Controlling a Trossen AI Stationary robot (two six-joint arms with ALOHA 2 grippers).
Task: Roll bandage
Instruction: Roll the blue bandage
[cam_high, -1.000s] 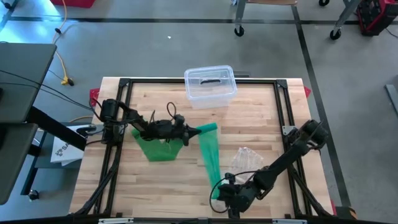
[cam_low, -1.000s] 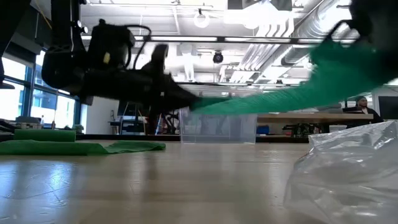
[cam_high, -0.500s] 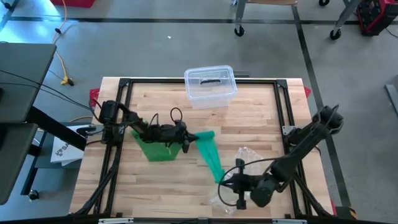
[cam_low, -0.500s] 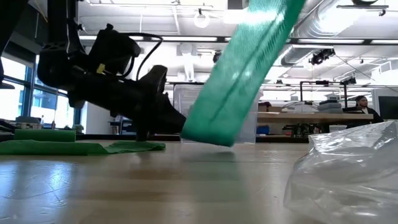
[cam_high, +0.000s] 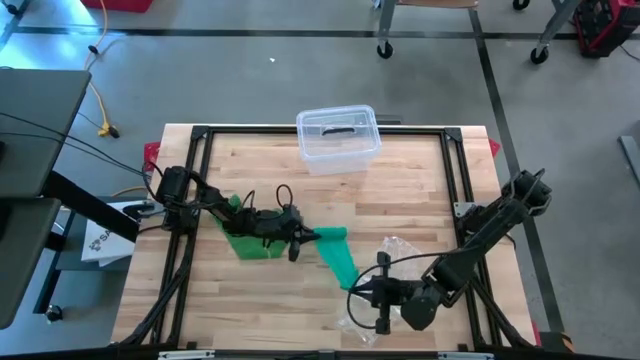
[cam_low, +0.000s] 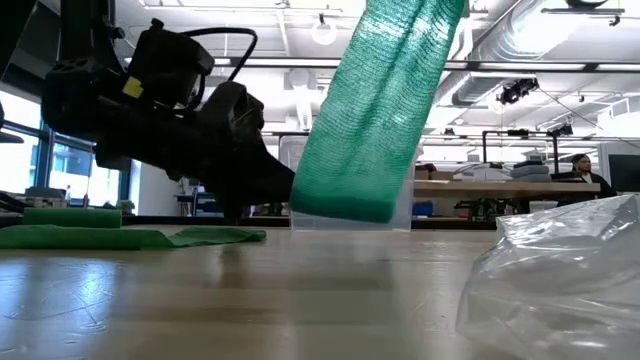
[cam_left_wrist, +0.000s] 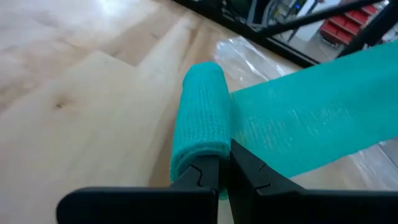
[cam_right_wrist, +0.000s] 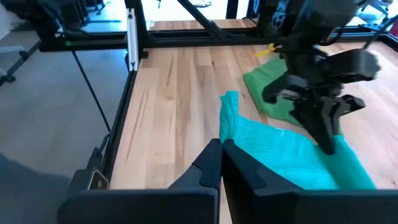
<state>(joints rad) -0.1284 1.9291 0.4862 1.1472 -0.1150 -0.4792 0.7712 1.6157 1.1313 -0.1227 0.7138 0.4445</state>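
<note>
Bandage (cam_high: 338, 255), green mesh, stretched as a strip between both grippers, mid-table toward the front edge. Left gripper (cam_high: 305, 237): jaws pressed together on the rolled end of the strip; in the left wrist view the roll (cam_left_wrist: 200, 121) stands right at the fingertips (cam_left_wrist: 205, 173), with the flat strip running off from it. Right gripper (cam_high: 356, 292): jaws closed on the opposite end of the strip, at about 5 o'clock from the left gripper; the right wrist view shows the fabric bunched at the fingers (cam_right_wrist: 210, 163) and spreading away toward the left gripper (cam_right_wrist: 326, 127). In the low view the strip (cam_low: 375, 110) rises steeply from the roll near the tabletop.

Outward: a second piece of green fabric (cam_high: 243, 238) lies flat at 9 o'clock from the left gripper, under that arm. Crumpled clear plastic wrapper (cam_high: 400, 255) lies at 1 o'clock from the right gripper, just beside the strip. Clear plastic container (cam_high: 338, 137) sits at the back edge, 12 o'clock, well apart from the bandage. Wooden table (cam_high: 420, 190).
</note>
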